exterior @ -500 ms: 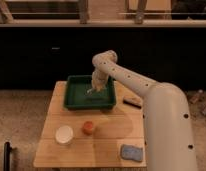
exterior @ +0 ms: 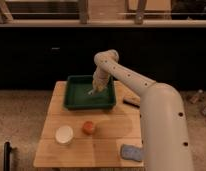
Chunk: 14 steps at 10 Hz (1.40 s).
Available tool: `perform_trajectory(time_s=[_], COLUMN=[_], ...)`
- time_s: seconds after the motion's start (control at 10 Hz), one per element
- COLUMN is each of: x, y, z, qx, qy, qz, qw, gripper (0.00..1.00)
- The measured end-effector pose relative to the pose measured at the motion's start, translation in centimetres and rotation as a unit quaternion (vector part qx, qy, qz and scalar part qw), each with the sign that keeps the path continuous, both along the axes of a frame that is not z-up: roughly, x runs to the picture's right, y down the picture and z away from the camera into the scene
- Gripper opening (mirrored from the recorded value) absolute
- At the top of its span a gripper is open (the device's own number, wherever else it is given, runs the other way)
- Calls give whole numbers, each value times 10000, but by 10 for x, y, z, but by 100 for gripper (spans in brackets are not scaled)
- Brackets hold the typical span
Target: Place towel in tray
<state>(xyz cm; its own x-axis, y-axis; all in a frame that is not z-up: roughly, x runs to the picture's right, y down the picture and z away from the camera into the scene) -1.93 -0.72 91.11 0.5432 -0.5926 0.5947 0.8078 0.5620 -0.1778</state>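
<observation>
A dark green tray [exterior: 76,102] sits at the back of the wooden table [exterior: 106,135]. My arm reaches from the right over the tray, and the gripper [exterior: 96,89] hangs over the tray's middle, pointing down. A small pale bit [exterior: 90,92] shows at the gripper's tip, well above the tray floor; I cannot tell whether it is the towel. No other towel shows inside the tray.
A white bowl [exterior: 64,134] and a small orange-red object [exterior: 88,127] stand in front of the tray. A blue-grey pad [exterior: 131,152] lies at the front right. A dark flat object [exterior: 131,103] lies right of the tray. Dark cabinets stand behind.
</observation>
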Motion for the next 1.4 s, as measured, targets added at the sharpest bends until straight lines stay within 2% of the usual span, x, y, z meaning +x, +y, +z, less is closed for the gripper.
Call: perform_trajectory(time_s=[0.4, 0.6, 0.9, 1.0, 1.4], x=[-15, -19, -17, -16, -13], y=[8, 12, 21, 23, 27], z=[5, 9, 17, 19, 25], qx=[-238, -321, -439, -463, -436], qy=[-545, -640, -663, -660, -699], qz=[-517, -625, -635, -611, -351], qw=[9969, 9955, 9948, 9949, 9960], gripper=[1, 1, 3, 10, 53])
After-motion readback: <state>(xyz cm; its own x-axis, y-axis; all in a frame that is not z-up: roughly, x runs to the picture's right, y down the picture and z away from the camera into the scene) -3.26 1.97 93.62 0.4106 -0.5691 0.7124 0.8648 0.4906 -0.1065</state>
